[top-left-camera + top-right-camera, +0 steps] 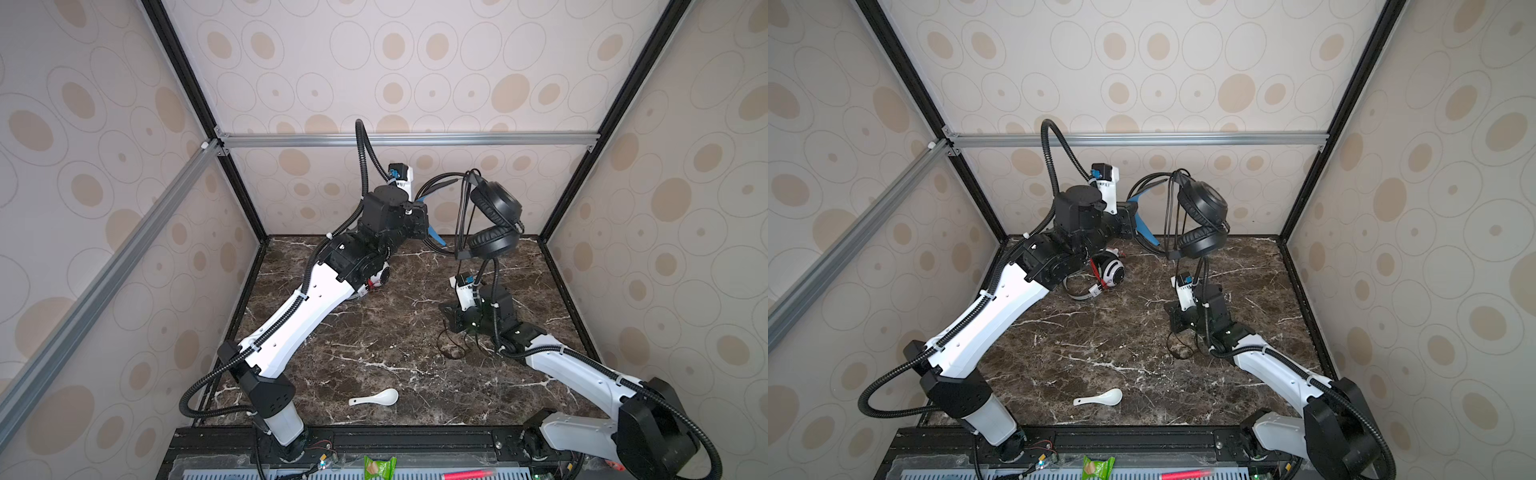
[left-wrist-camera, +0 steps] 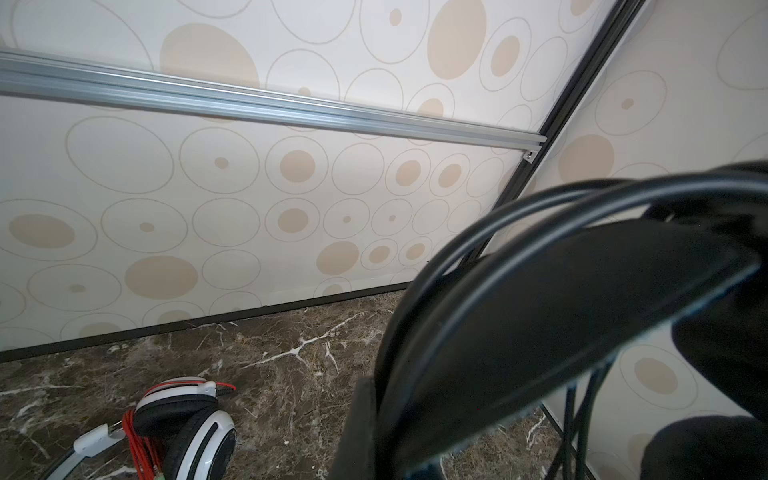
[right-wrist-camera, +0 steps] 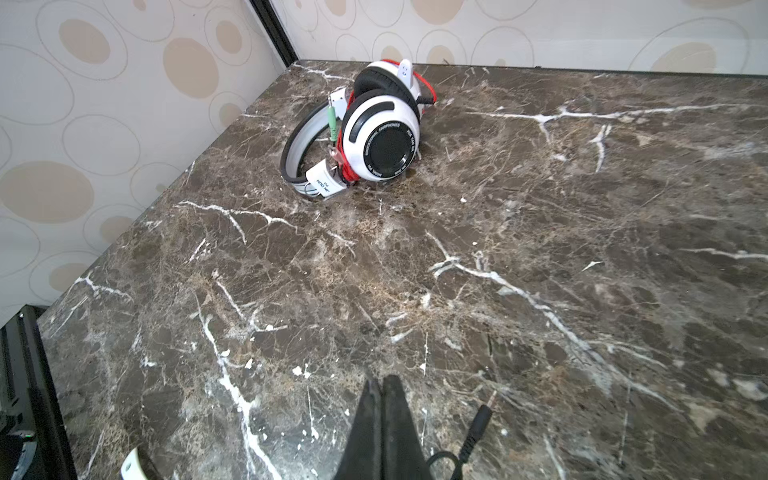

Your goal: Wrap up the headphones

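Note:
My left gripper (image 1: 430, 222) is raised at the back and shut on the band of the black headphones (image 1: 496, 212) (image 1: 1202, 216). They hang in the air with the black cord (image 1: 461, 216) looped over the band. In the left wrist view the band (image 2: 540, 311) presses against one finger (image 2: 359, 424). The white headphones (image 1: 1111, 272) (image 3: 382, 129) with a red cord lie on the marble table under the left arm. My right gripper (image 1: 446, 316) (image 3: 382, 388) sits low over the table, shut, with nothing seen between its tips. The cord's plug (image 3: 482, 419) lies beside it.
A white spoon (image 1: 376, 398) lies near the front of the marble table (image 1: 395, 340). A thin cord loop (image 1: 451, 351) rests by the right arm. Patterned walls and a black frame close in three sides. A green packet (image 1: 379, 467) and a red pen (image 1: 467, 473) sit beyond the front rail.

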{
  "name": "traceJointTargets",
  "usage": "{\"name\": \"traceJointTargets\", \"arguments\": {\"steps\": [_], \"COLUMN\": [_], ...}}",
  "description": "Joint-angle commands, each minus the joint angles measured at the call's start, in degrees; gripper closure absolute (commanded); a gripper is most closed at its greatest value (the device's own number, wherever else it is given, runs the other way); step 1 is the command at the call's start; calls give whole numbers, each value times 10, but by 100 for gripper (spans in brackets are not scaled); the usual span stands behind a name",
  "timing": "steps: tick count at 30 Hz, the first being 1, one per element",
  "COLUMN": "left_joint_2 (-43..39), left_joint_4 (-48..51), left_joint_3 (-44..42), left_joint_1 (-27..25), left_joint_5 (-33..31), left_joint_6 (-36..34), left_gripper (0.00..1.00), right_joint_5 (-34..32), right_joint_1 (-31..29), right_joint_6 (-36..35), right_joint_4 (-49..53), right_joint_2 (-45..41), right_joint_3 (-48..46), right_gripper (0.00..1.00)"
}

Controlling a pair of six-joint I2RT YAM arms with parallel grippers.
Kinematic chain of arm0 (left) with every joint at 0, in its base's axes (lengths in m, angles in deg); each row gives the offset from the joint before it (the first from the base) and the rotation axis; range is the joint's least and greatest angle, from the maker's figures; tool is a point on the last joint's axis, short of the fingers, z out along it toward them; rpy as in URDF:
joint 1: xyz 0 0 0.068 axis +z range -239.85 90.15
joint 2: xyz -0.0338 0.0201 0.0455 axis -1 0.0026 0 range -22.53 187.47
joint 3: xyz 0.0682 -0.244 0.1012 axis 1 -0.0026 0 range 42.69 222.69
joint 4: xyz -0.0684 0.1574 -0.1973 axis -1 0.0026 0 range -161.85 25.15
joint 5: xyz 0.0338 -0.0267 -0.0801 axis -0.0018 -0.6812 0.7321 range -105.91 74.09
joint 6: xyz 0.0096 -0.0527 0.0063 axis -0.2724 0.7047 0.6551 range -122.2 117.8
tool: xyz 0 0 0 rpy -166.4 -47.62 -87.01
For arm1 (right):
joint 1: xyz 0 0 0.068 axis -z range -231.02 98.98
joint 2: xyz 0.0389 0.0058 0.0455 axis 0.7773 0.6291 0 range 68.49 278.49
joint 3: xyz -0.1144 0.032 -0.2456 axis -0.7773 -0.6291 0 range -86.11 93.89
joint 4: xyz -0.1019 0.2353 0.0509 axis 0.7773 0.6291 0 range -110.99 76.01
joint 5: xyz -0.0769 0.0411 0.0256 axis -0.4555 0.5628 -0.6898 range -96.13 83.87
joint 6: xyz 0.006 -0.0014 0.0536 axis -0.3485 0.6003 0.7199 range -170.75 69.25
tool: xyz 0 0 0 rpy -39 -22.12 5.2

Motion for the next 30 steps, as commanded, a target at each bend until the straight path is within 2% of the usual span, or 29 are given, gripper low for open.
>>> {"name": "traceJointTargets", "arguments": {"steps": [1, 3, 15, 23, 30], "left_joint_2": [-32, -35, -86, -90, -89], "left_joint_4": [-118, -124, -166, -186, -189], "left_joint_3": [3, -6, -100, -103, -98], "left_joint_1": [9, 9, 8, 9, 9], "left_joint_5": [20, 33, 77, 187, 268], "left_joint_6": [70, 80, 120, 120, 130], "left_gripper": [100, 100, 100, 100, 100], "right_joint_5": [-51, -78, -122, -105, -73], "right_joint_1": [-17, -18, -14, 26, 95], "right_joint_6": [10, 21, 37, 45, 45], "right_joint_4": [39, 36, 38, 28, 30], "right_joint_2": [15, 27, 82, 65, 31], "right_joint_3": [-10, -12, 35, 45, 54], "right_gripper": [100, 100, 100, 100, 100]}}
